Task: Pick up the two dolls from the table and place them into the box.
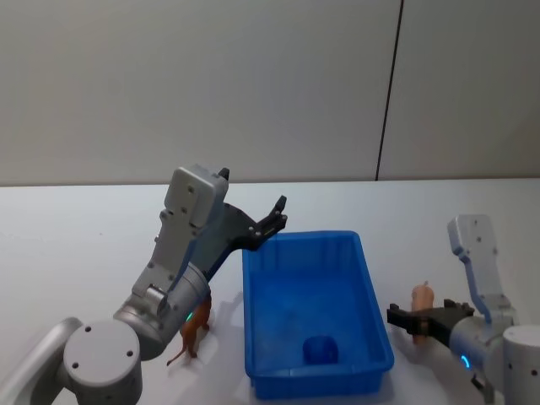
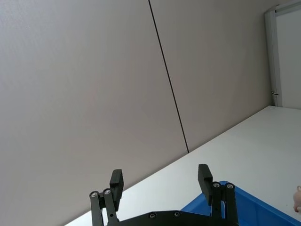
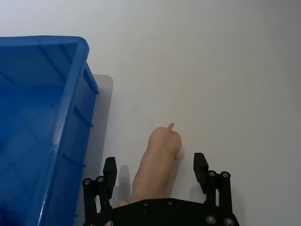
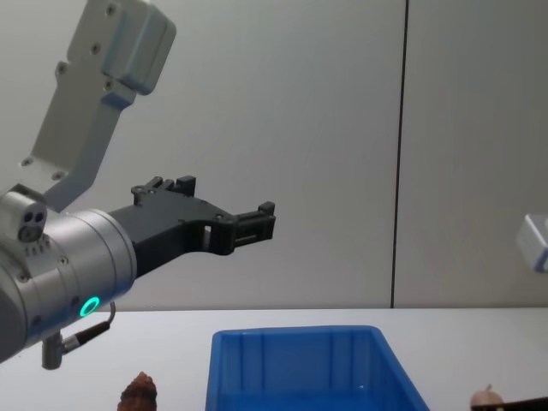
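The dark reddish-brown doll [image 1: 192,333] [image 4: 139,394] stands on the white table [image 1: 76,245] just left of the blue box [image 1: 312,312] [image 4: 300,368] [image 3: 37,132]. My left gripper [image 1: 277,215] [image 2: 160,181] [image 4: 227,199] hangs open and holds nothing, raised high over the box's far left corner. The pale pinkish-beige doll [image 1: 422,298] [image 3: 157,160] [image 4: 486,396] lies on the table right of the box. My right gripper [image 1: 415,321] [image 3: 154,165] is low at the table and open, one finger on each side of this doll, neither touching it.
The box interior shows a bare blue floor with a small round blue moulding [image 1: 319,348]. A grey wall with a dark vertical seam [image 1: 388,93] rises behind the table. Open tabletop lies beyond the box and to both sides.
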Available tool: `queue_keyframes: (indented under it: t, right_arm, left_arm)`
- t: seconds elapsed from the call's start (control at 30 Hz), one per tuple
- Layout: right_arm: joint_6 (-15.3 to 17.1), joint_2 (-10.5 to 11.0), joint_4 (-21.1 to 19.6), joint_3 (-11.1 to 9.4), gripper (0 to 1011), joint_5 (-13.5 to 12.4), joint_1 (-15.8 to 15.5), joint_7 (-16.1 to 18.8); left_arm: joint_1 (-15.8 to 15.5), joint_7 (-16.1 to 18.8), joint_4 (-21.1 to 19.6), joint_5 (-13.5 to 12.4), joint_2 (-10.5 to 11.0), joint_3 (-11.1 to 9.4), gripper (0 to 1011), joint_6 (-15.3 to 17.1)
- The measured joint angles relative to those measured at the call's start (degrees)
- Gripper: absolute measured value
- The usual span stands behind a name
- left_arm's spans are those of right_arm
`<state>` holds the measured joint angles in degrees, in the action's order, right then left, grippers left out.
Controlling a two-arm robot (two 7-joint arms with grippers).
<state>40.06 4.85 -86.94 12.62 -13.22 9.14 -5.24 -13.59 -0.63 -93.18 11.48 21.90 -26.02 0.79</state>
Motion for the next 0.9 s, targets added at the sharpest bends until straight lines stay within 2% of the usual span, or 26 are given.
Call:
queue_keyframes:
  t: [0.07, 0.37, 0.4, 0.73, 0.77, 0.9]
  right_arm:
    - [-0.03, -0.10, 0.27, 0.01, 1004, 0.08, 0.10, -0.01]
    - [-0.13, -0.45, 1.37, 0.03, 801, 0.38, 0.51, -0.06]
    - [-0.14, -0.49, 1.48, 0.03, 747, 0.40, 0.56, -0.07]
    - [-0.19, -0.65, 1.94, 0.03, 468, 0.54, 0.74, -0.09]
    - [-0.21, -0.66, 1.98, 0.03, 412, 0.57, 0.76, -0.09]
    - [-0.31, -0.68, 1.99, -0.02, 381, 0.58, 0.75, -0.06]
  left_arm:
    - [0.00, 0.00, 0.00, 0.00, 0.00, 0.00, 1005, 0.00]
    - [0.00, 0.00, 0.00, 0.00, 0.00, 0.00, 1005, 0.00]
    - [0.00, 0.00, 0.00, 0.00, 0.00, 0.00, 1005, 0.00]
    - [0.00, 0.00, 0.00, 0.00, 0.00, 0.00, 1005, 0.00]
    - [0.00, 0.00, 0.00, 0.00, 0.00, 0.00, 1006, 0.00]
    - [0.00, 0.00, 0.00, 0.00, 0.00, 0.00, 1006, 0.00]
